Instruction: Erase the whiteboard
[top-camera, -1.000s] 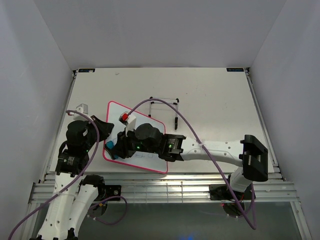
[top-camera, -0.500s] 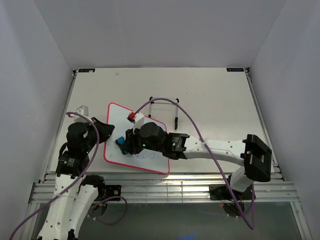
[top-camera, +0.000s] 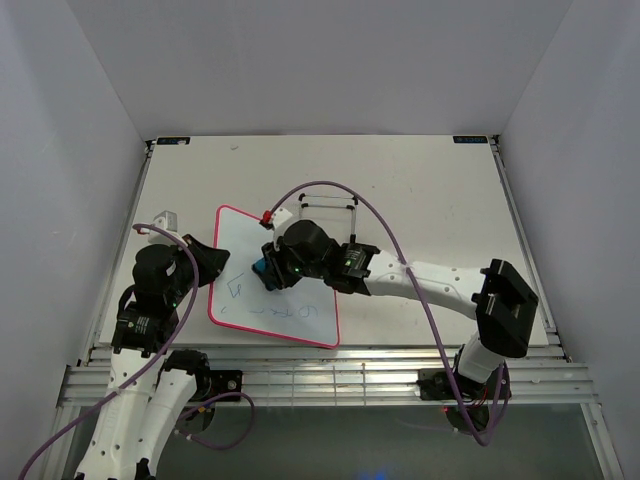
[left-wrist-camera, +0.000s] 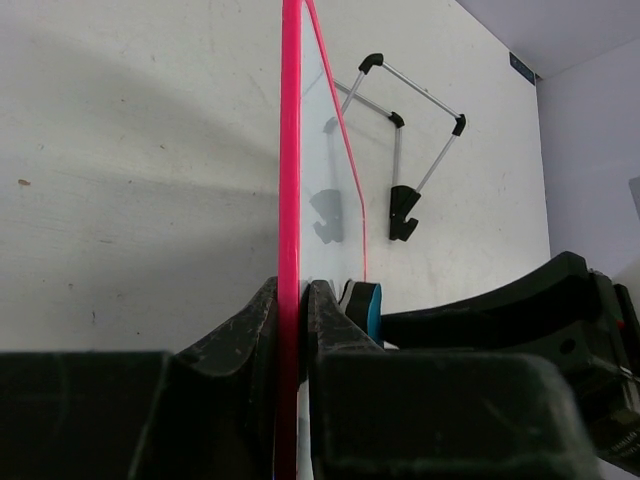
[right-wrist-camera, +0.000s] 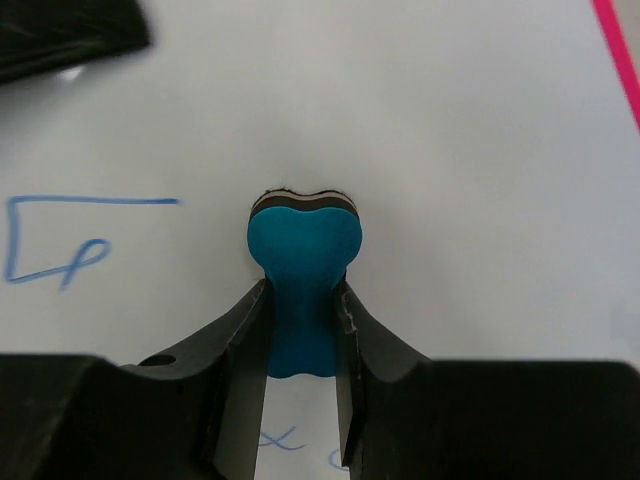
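The eraser (top-camera: 262, 268) had slid from the whiteboard's (top-camera: 240, 238) near-left corner to its middle. The left gripper's (top-camera: 207, 262) jaws pinched the whiteboard's left frame, holding it up at a tilt; the right gripper's (top-camera: 270, 272) jaws clamped the eraser, pressed flat beside remaining blue marks (top-camera: 238, 288).

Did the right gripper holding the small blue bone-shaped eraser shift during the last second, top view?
Yes. The right gripper carried the small blue bone-shaped eraser away from the arm bases and slightly right, closer to the thin black wire stand.
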